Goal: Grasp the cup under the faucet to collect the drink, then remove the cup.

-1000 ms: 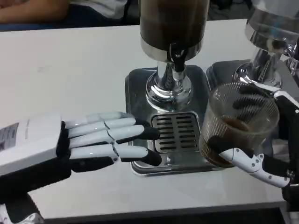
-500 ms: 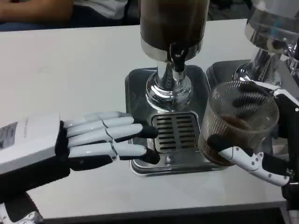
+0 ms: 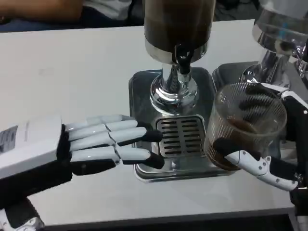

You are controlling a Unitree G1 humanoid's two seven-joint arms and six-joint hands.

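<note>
A clear ribbed cup [image 3: 243, 126] with a little dark drink in its bottom is lifted off to the right of the drip grille [image 3: 181, 136]. My right hand [image 3: 269, 159] grips it, thumb across the front and fingers behind the glass. The black faucet [image 3: 183, 61] hangs from the dark drink dispenser [image 3: 178, 24] above the grille, with nothing under it. My left hand [image 3: 91, 144] lies flat and open at the left, its fingertips reaching the steel tray's [image 3: 144, 94] left edge.
A second dispenser [image 3: 279, 33] on its own tray stands at the back right, close behind the cup. A person's arm [image 3: 33, 9] rests at the table's far edge. White tabletop [image 3: 72, 77] spreads to the left.
The cup and my right hand have barely shifted. My left hand's fingers stayed where they were.
</note>
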